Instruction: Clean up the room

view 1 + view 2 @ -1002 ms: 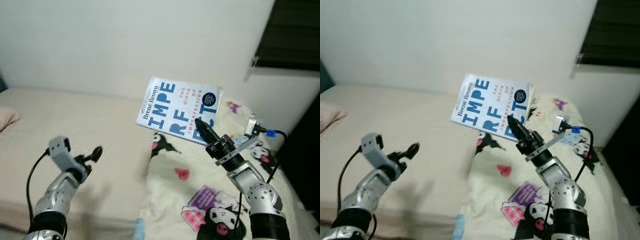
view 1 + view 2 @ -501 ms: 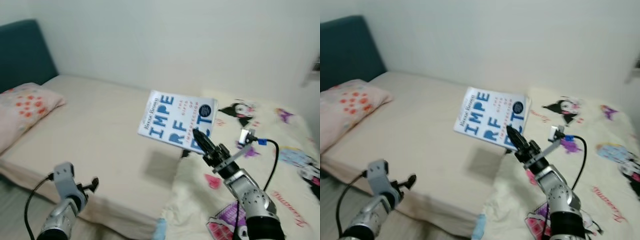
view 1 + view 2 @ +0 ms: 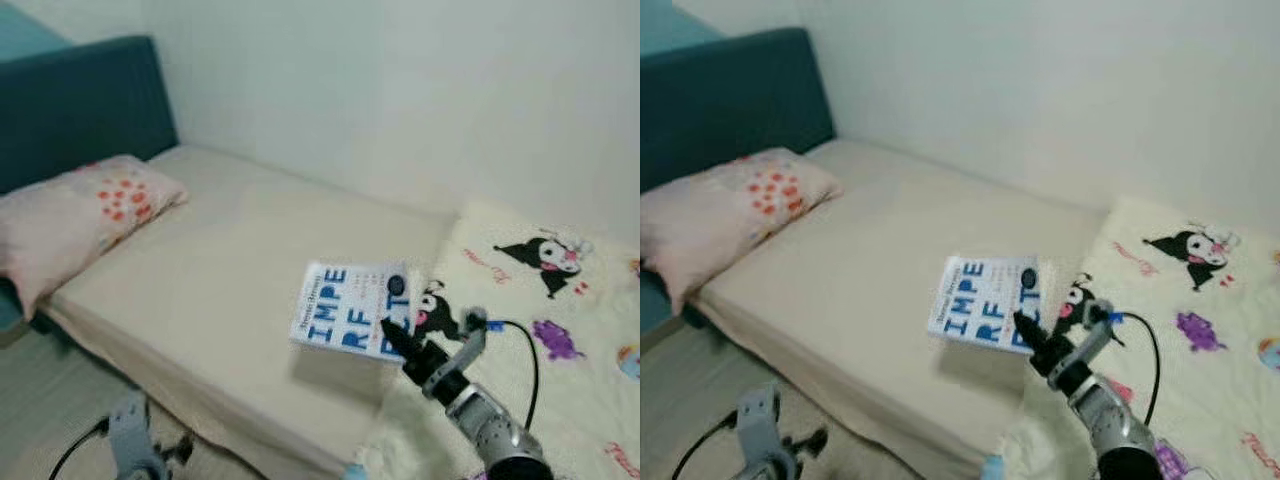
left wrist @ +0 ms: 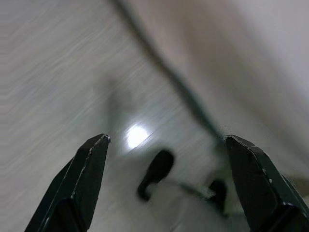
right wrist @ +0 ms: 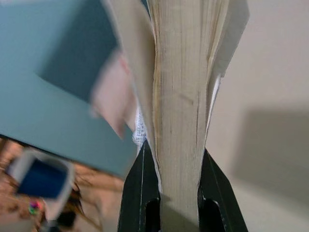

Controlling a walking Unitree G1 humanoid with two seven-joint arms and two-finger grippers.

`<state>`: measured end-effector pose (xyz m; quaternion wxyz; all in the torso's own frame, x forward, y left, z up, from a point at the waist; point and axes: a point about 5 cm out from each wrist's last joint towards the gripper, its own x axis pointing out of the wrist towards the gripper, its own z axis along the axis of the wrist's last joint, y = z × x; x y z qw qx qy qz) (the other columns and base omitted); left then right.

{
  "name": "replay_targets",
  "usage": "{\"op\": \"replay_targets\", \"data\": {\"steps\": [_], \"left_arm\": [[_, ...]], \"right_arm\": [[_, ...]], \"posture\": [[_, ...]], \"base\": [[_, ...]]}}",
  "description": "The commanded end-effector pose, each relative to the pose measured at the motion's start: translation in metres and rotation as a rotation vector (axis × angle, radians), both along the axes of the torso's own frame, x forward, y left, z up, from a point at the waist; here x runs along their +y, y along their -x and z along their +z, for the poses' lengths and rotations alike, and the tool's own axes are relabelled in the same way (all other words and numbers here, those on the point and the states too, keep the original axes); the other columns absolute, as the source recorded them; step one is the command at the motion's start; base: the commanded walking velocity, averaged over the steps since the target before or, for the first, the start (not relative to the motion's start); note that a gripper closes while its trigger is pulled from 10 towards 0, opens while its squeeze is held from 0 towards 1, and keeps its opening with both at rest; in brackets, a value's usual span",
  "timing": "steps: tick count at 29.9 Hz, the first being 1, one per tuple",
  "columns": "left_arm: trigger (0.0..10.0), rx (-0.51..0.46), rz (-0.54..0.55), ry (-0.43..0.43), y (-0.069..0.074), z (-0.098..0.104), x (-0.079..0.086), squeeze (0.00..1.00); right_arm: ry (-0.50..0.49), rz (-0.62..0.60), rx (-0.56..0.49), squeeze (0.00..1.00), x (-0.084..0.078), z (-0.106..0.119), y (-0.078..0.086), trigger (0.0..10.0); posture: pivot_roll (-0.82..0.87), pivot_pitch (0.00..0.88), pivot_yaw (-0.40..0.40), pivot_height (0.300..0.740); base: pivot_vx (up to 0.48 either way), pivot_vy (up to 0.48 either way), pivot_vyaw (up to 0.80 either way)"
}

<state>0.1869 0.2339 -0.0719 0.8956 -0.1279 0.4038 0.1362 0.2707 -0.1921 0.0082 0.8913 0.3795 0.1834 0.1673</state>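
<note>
**Book stays clamped while the view swings toward the head of the bed**

Over the last second the whole picture shifts: the dark window corner drops out, and the teal headboard (image 3: 80,110) and the pillow (image 3: 75,205) come into sight. That is the camera turning, while the robot lowers the book toward the bed. The left arm sinks lower against the bed too; its left gripper (image 4: 169,188) now hangs off the bed's near edge, over pale floor, fingers spread wide and empty.

The book (image 3: 352,322) is held in the air over the bed (image 3: 230,250), above the bare mattress just beside the cartoon-print blanket (image 3: 540,290), with its shadow on the sheet beneath. The right gripper (image 5: 169,193) pinches it at the lower corner nearest the robot, one finger on each cover, pages squeezed between. The book fans out beyond the fingers, cover up, tilted toward the headboard end.

Judged from this, the pick-up is done and a place for the book is yet to be reached.
</note>
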Motion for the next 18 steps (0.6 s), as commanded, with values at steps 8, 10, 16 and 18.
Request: {"op": "replay_targets", "data": {"steps": [8, 10, 16, 18], "left_arm": [[10.0, 0.184, -0.04, -0.014, 0.042, -0.021, -0.006, 0.0], [10.0, 0.185, -0.042, -0.013, 0.043, -0.022, -0.007, 0.0], [10.0, 0.166, -0.066, -0.011, 0.038, -0.02, -0.009, 0.0], [10.0, 0.157, -0.072, -0.007, 0.036, -0.02, -0.01, 0.0]], "right_arm": [[0.045, -0.081, 0.201, 0.0, -0.008, -0.043, 0.04, 10.0], [0.055, -0.107, 0.261, 0.0, -0.008, -0.052, 0.048, 10.0], [0.081, -0.11, 0.341, 0.0, -0.004, -0.063, 0.059, 10.0], [0.086, -0.109, 0.351, 0.0, -0.004, -0.065, 0.061, 10.0]], "posture": [[-0.1, 0.0, -0.043, 0.74], [-0.1, 0.0, -0.044, 0.74], [-0.08, 0.0, -0.054, 0.74], [-0.08, 0.0, -0.054, 0.74]], "base": [[0.0, 0.0, 0.67], [0.0, 0.0, 0.68], [0.0, 0.0, 0.67], [0.0, 0.0, 0.67]]}}
